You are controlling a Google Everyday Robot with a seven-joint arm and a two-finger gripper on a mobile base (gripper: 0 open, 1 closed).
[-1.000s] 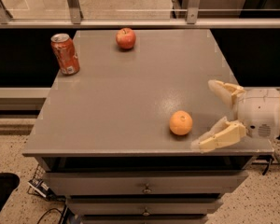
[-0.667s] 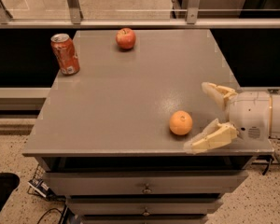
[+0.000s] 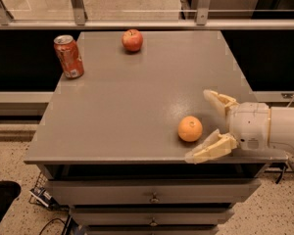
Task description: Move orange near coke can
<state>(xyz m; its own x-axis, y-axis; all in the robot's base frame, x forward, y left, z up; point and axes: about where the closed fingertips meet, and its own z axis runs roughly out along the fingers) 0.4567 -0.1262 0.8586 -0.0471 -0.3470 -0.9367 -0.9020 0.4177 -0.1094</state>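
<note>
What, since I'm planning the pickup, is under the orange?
Only the grey tabletop; the contact spot is hidden by the orange itself. The open claw is beside it, near the table's front edge.

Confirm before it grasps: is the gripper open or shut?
Open. The gripper, at the table's front right edge, has its two fingers spread wide apart, with the orange at their tips.

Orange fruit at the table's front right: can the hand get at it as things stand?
Likely yes. The hand sits open at the grey table's right front edge, right beside the small round bright orange; nothing lies between them.
</note>
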